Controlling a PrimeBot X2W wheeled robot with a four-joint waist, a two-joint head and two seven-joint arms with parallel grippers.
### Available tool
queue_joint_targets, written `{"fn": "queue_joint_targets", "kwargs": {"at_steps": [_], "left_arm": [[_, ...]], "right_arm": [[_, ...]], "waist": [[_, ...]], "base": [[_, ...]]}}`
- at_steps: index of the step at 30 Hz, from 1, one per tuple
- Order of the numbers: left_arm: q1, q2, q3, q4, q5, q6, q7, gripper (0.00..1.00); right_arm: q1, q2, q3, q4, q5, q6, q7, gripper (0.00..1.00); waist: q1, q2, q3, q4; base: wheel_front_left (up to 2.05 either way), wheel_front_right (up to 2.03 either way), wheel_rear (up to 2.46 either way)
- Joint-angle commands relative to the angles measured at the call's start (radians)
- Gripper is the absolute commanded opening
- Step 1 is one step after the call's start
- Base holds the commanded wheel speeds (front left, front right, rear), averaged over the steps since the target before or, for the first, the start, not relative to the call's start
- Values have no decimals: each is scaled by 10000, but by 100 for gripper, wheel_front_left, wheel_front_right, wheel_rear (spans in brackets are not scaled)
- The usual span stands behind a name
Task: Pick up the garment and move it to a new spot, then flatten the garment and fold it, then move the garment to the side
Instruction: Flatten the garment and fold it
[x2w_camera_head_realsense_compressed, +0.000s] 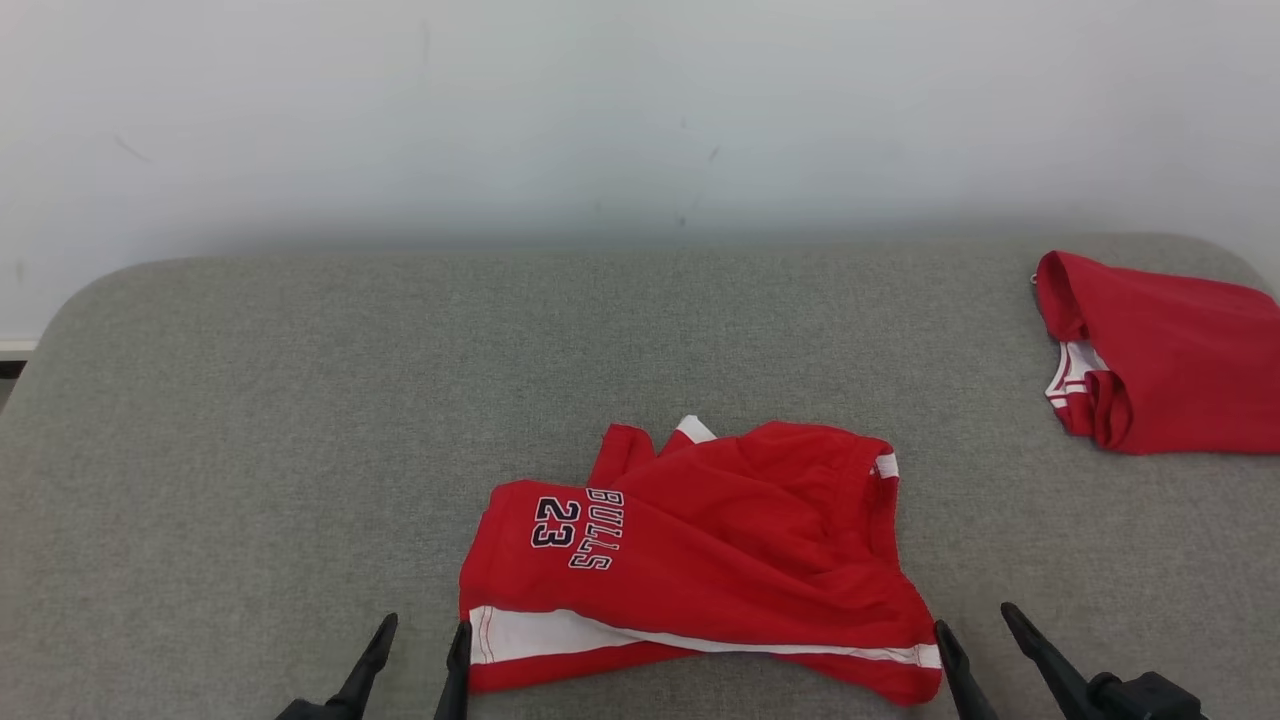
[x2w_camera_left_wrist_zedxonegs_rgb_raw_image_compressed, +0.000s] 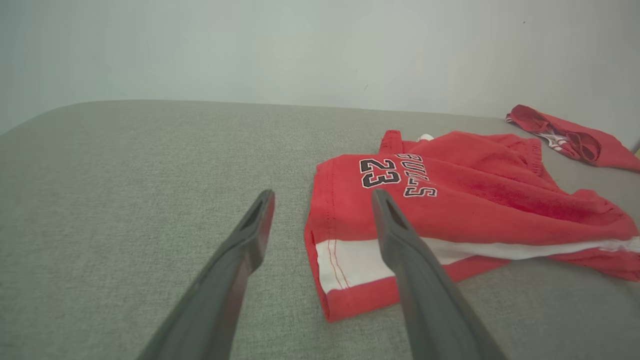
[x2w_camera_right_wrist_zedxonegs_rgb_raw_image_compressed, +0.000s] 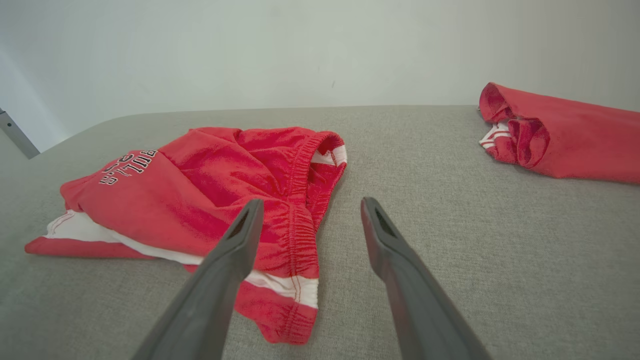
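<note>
Shorts (x2w_camera_head_realsense_compressed: 700, 560): crumpled, worktop (x2w_camera_head_realsense_compressed: 300, 400) centre. My left tool (x2w_camera_head_realsense_compressed: 427, 622), right tool (x2w_camera_head_realsense_compressed: 972, 616): both released, empty, flanking shorts. Second garment (x2w_camera_head_realsense_compressed: 1170, 350): far right.

shorts (x2w_camera_head_realsense_compressed: 700, 560) on table (x2w_camera_head_realsense_compressed: 250, 420), middle-front bit. second garment (x2w_camera_head_realsense_compressed: 1160, 350) also on table, well apart from shorts, off to their right and further back. left gripper (x2w_camera_head_realsense_compressed: 428, 622) just beside shorts' front-left corner, right gripper (x2w_camera_head_realsense_compressed: 972, 616) just beside front-right corner. wall (x2w_camera_head_realsense_compressed: 640, 100) behind shorts.
</note>
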Motion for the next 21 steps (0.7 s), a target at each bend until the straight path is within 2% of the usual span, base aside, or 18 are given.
{"fn": "queue_joint_targets", "kwargs": {"at_steps": [1,10,21], "left_arm": [[-277,163,-281,306,-234,24,-31,100],[-1295,670,-1703,2102,-1137,24,-29,100],[-2264,858,-2479,3483,-2006,24,-29,100]], "right_arm": [[-123,-173,278,229,106,-27,-2,100],[-972,-521,1481,1340,592,-27,-2,100],[-1669,-594,2045,1902,955,-27,-1,100]], "waist": [[0,0,152,-97],[0,0,574,-399],[0,0,911,-524]], "base": [[0,0,0],[0,0,0],[0,0,0]]}}
